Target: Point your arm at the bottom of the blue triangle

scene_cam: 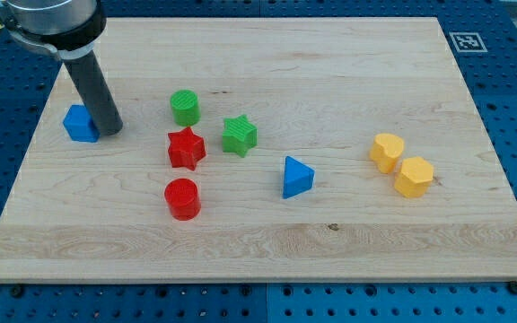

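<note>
Board's left: my tip [110, 132] partly hiding blue block [79, 125]

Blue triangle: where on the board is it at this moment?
The blue triangle sits just right of the board's centre, below and right of the green star and well left of the two yellow blocks; my tip is far off at the view's left.

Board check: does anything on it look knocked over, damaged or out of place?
Nothing stands out. All the blocks sit on the wooden board, undamaged. My tip rests beside the blue cube at the view's left, well away from the blue triangle.
</note>
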`<control>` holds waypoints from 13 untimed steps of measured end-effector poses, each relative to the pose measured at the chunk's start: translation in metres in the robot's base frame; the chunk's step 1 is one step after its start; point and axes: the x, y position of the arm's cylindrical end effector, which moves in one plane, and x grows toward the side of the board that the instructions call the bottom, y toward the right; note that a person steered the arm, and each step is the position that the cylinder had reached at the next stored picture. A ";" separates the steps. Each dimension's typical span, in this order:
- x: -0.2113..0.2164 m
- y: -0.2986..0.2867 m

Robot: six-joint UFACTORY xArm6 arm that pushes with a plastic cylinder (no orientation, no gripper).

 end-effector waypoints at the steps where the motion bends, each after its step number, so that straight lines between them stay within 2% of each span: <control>1: -0.010 0.000; 3: -0.029 0.008; 5: -0.087 0.050; 6: -0.089 0.087; 7: -0.091 0.099; 13: -0.080 0.111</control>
